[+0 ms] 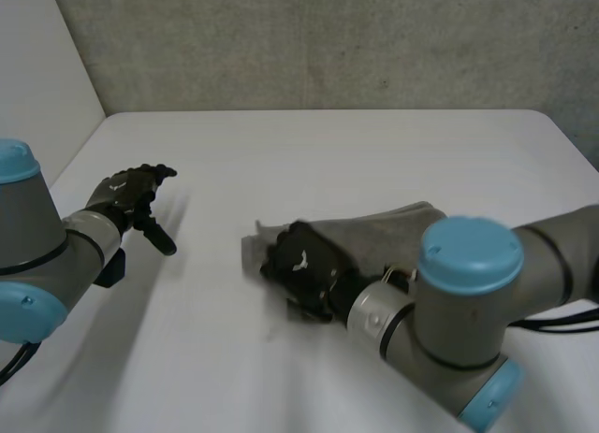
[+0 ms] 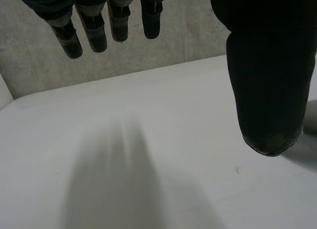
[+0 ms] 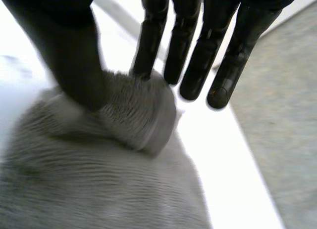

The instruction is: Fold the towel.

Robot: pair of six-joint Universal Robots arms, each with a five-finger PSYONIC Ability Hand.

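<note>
While the right hand pinches a bunched end of the grey towel between thumb and one finger above the table, it should, I'd say, lift gently and carry that end squarely over the towel, the left hand hanging open well apart from it

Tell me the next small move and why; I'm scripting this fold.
Probably lift the right hand slightly and carry the edge of the grey ribbed towel across: its thumb and a finger pinch a ridge of cloth there, while the left hand hangs open over the white table, apart from the towel.
</note>
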